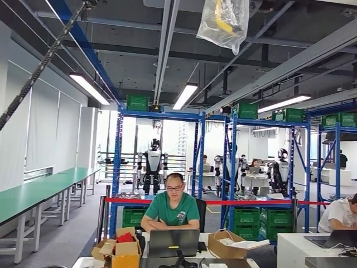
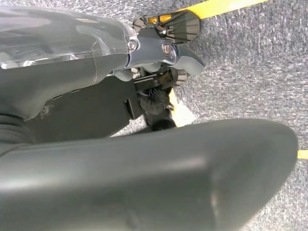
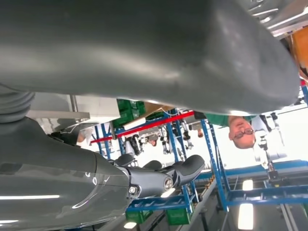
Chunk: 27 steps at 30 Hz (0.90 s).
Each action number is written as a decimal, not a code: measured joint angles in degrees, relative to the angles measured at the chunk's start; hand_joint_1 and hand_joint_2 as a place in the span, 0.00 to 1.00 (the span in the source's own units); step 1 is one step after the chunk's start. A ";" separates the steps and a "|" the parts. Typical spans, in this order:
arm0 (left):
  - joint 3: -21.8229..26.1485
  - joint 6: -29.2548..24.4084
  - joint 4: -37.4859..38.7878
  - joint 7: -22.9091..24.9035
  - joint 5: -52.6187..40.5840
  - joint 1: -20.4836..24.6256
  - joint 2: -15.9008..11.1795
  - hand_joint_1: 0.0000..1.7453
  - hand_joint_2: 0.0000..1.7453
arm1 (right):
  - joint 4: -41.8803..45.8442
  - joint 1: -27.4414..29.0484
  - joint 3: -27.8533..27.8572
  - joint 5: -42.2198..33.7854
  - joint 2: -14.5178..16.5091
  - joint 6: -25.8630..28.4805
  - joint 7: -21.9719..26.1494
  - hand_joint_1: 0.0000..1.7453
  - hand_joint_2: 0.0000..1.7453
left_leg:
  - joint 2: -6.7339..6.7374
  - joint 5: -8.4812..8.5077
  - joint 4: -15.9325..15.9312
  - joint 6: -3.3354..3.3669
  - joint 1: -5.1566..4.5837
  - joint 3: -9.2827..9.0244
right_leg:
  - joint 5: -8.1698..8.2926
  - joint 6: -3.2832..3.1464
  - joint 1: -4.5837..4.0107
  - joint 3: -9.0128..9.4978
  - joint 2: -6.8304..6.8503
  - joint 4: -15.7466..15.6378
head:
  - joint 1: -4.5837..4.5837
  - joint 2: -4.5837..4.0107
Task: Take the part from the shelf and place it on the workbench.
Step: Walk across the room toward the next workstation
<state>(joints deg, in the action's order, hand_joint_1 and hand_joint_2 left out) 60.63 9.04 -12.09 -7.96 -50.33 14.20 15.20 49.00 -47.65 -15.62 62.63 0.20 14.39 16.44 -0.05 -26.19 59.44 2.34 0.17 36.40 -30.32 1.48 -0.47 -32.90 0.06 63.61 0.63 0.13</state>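
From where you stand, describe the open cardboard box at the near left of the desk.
The cardboard box is brown corrugated card, its flaps folded open and outward. It stands upright at the left end of the white desk, left of the dark laptop. Something red lies inside at the top. The picture's lower edge cuts off its base. Nothing grips it.

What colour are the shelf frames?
Blue shelf frames, clearest in the head view.

The left hand (image 2: 165, 53) points down toward the floor, its thick thumb low across the frame, fingers loosely extended, holding nothing. The right hand (image 3: 163, 175) reaches forward, fingers straight and empty.
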 joint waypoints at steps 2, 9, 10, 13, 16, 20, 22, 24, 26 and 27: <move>0.00 0.05 0.00 0.00 -0.01 0.01 0.10 0.00 0.00 | 0.07 -0.40 -0.01 -0.04 0.00 0.01 0.00 0.00 0.00 | 0.01 0.70 -0.10 -0.57 0.06 0.32 | 0.12 -0.74 -0.41 3.54 -0.10 -5.86 | -0.01 0.00; 0.00 0.14 0.00 0.00 -0.01 -0.11 0.23 0.00 0.00 | 0.04 -0.48 -0.04 -0.13 0.08 -0.01 0.00 0.00 0.00 | -0.16 -6.41 9.36 -2.29 0.22 4.39 | 2.67 -2.47 -0.18 2.31 0.47 -8.67 | 0.00 0.00; 0.00 0.14 0.00 0.00 -0.01 -0.14 0.22 0.00 0.00 | 0.02 -0.32 -0.05 -0.13 0.08 -0.01 0.00 0.00 0.00 | -0.16 -7.73 12.56 -2.45 0.27 5.22 | 2.92 -2.45 -0.19 1.70 0.49 -8.39 | 0.00 0.00; 0.02 0.14 0.00 0.00 -0.01 -0.17 0.20 0.00 0.00 | -0.04 0.01 -0.13 -0.14 0.07 -0.01 0.00 0.00 0.00 | -0.14 -5.87 11.79 -2.85 0.48 2.91 | 3.25 -2.31 -0.08 -0.19 0.51 -6.98 | 0.00 0.00; 0.02 0.16 0.00 -0.01 -0.02 -0.03 0.16 0.00 0.00 | -0.02 -0.14 -0.22 -0.19 0.06 -0.01 -0.01 0.00 0.00 | -0.16 -3.28 2.47 -2.73 0.58 -2.42 | 3.25 -1.75 -0.14 -1.96 0.43 -5.24 | -0.02 0.00; 0.04 0.19 0.00 -0.01 -0.01 -0.10 0.18 0.00 0.00 | 0.01 -0.05 -0.38 -0.22 -0.02 -0.01 0.00 0.00 0.00 | -0.19 -2.84 0.73 -1.56 0.42 -2.73 | 3.62 -0.52 -0.14 -2.98 0.19 -4.54 | -0.03 0.00; 0.06 0.24 0.00 -0.02 -0.01 0.02 0.22 0.00 0.00 | 0.00 -0.11 -0.44 -0.22 -0.20 -0.01 0.00 0.00 0.00 | -0.10 -2.17 0.45 -0.55 0.61 -2.23 | 1.17 0.09 0.06 -4.13 0.06 -1.83 | -0.03 0.00; 0.07 0.30 0.00 -0.02 -0.02 0.07 0.22 0.00 0.00 | -0.03 -0.04 -0.46 -0.23 -0.34 -0.01 0.00 0.00 0.00 | -0.01 -1.63 0.40 0.06 0.58 -1.56 | -3.10 0.64 0.37 -6.52 0.02 5.06 | -0.02 0.00; 0.08 0.32 0.00 -0.02 -0.03 -0.01 0.18 0.00 0.00 | -0.10 0.28 -0.48 -0.23 -0.42 -0.02 -0.01 0.00 0.00 | 0.02 -1.14 0.41 0.24 0.48 -0.95 | -5.40 0.96 0.61 -8.07 0.03 10.79 | -0.02 0.00; 0.08 0.32 0.00 -0.02 -0.04 -0.04 0.16 0.00 0.00 | -0.13 0.42 -0.49 -0.23 -0.45 -0.02 -0.01 0.00 0.00 | 0.02 -0.90 0.42 0.23 0.45 -0.69 | -5.07 1.04 0.67 -7.48 0.03 10.76 | -0.02 0.00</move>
<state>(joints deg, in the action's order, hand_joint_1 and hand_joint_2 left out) 60.71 9.35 -12.09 -7.98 -50.36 14.15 15.36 48.87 -47.24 -16.10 62.39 -0.26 14.37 16.42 -0.02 -27.09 59.86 2.57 0.62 35.71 -35.39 2.51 0.19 -40.38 0.09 74.37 0.61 0.13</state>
